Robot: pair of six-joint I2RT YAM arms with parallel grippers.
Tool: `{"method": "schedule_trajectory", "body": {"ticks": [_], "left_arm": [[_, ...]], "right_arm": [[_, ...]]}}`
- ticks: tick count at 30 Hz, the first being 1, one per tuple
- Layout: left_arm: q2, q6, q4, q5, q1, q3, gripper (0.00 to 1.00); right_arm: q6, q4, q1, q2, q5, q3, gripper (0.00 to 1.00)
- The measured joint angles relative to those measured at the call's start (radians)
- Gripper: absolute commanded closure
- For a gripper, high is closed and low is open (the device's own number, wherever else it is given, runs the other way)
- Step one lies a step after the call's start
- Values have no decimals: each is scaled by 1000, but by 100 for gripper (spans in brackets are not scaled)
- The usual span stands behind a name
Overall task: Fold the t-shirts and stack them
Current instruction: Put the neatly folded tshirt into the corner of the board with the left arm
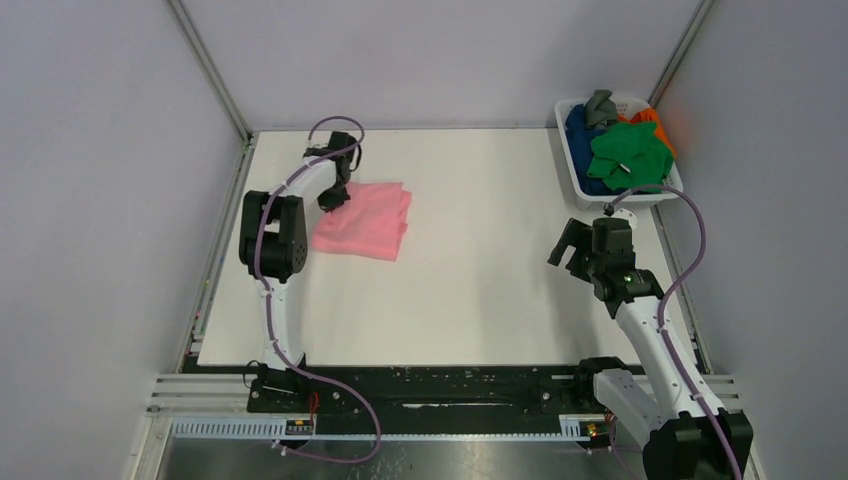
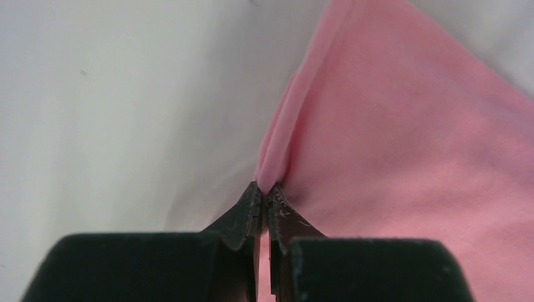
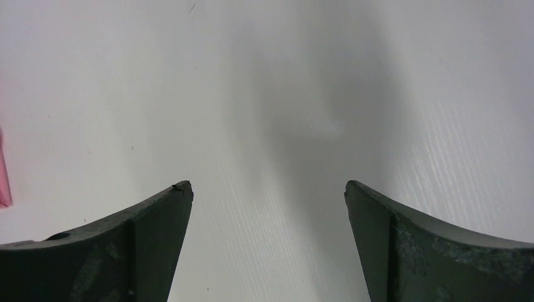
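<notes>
Pink shirt: soft matte cloth folded into a rough rectangle a few layers thick. It lies flat on the far-left part of the table, and its layered edges show along the right side.
Pink shirt, close up: smooth fine knit. One edge is drawn up into a narrow rounded ridge that runs to the fingertips.
Left gripper: at the shirt's left edge.
Left gripper, wrist view: dark wedge-shaped fingers with scuffed tips. They are closed to a thin slit and pinch the ridge of pink cloth between them.
Right gripper: above bare table on the right, well apart from the pink shirt.
Right gripper, wrist view: two dark, curved, pointed fingers spread wide with nothing between them.
Table: flat white board with a faint ribbed grain.
Basket: white plastic, rectangular, at the far-right corner.
Green shirt: crumpled, on top of the pile in the basket.
Blue shirt: dark and bunched, on the basket's left side.
Orange shirt: only a strip shows, at the right rim.
Grey shirt: a small lump at the far end.
</notes>
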Motion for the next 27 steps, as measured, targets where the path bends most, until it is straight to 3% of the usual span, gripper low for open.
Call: {"method": "schedule_trajectory", "body": {"ticks": [11,27], "left_arm": [[51,45,-18,5,188,192,100],[149,68,-33,29,300,280,100]], "right_arm": [[23,118,0,119,18,-12,1],[23,150,0,217,20,-10,1]]}}
